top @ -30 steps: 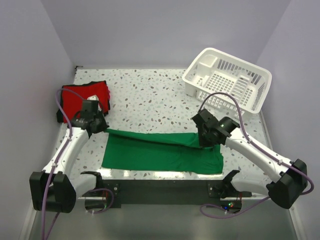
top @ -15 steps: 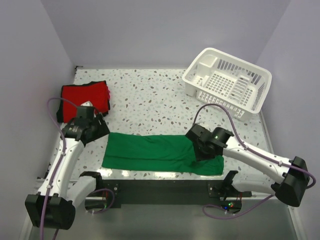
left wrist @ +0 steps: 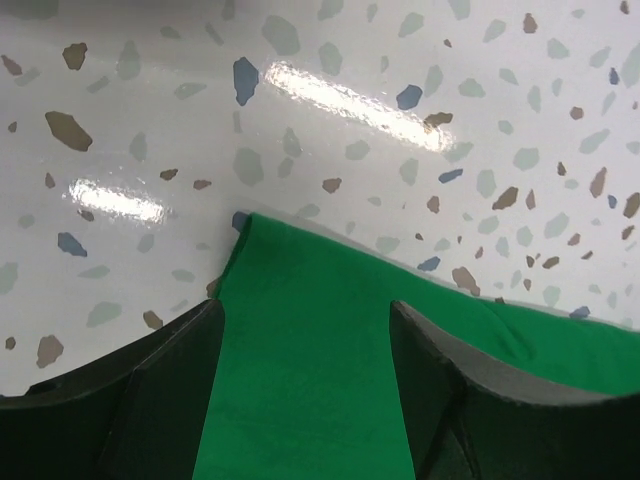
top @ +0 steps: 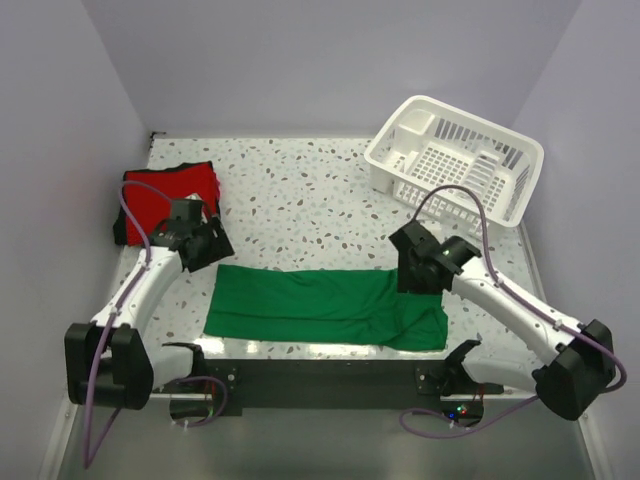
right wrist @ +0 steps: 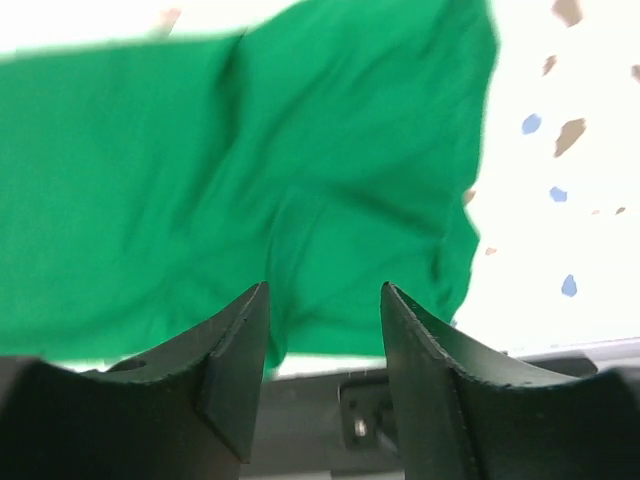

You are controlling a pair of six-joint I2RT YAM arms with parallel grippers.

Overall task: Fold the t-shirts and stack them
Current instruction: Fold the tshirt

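Where the bench [top: 300, 190] meets its near edge, the green shirt [top: 325, 305] lies flat in a long folded band. It runs left to right between the two arms, and its right end is rumpled and a little wider.

The left gripper [top: 212, 247] hangs over the shirt's far left corner, jaws apart and nothing between them. In the left wrist view its fingers [left wrist: 170, 380] straddle that corner, with the cloth lying flat on the speckled top beneath.

The right gripper [top: 412, 275] sits above the shirt's far right end, likewise released. The right wrist view shows its fingers [right wrist: 235, 350] spread over creased green cloth, somewhat blurred, with the shirt's edge and bare bench to the right. Whether either gripper's fingertips touch the cloth, I cannot tell.

Farther back on the left, the red shirt [top: 170, 190] rests folded near the wall, just behind the left gripper. At the far right corner stands a white basket [top: 525, 185], well apart from both shirts.
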